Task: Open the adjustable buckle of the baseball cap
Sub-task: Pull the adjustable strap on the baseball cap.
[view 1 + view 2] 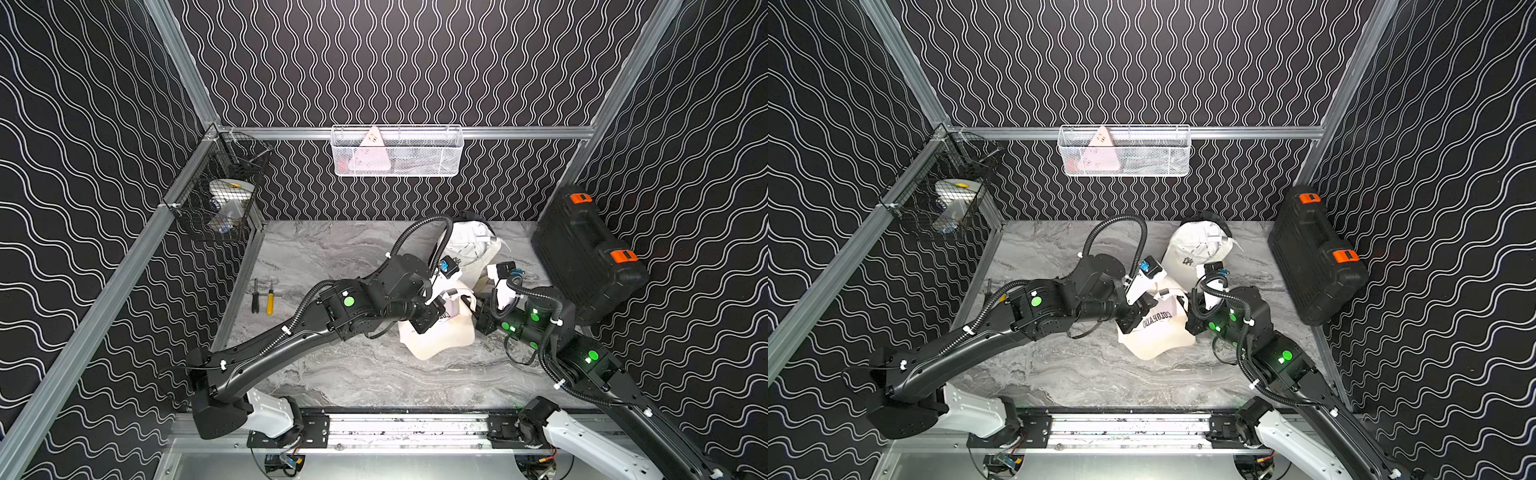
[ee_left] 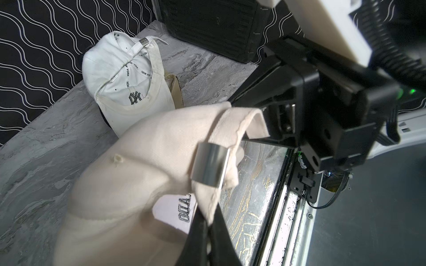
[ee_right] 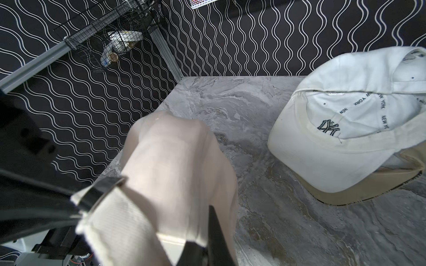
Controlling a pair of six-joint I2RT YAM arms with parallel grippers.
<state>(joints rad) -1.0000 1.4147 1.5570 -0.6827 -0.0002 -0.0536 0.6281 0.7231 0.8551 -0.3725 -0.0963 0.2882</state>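
White basket [image 1: 436, 160] holding pink triangle [image 1: 370, 156], mesh basket [image 1: 187, 216], perhaps tape [image 1: 230, 191], cream cap [image 1: 440, 336]

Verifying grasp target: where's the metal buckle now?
Left wrist view: buckle on the strap of the cream cap, between the left gripper and right gripper, near the white cap.

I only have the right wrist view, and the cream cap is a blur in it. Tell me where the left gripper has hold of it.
Observer: The left gripper is shut on the strap, right beside the silver buckle.
Operator: Now give me my own grip.
Observer: The right gripper pinches the strap past the buckle, so the buckle sits between both grips.
Operator: Read the lettering on the cream cap.
Observer: It reads COLORADO, in a top view.
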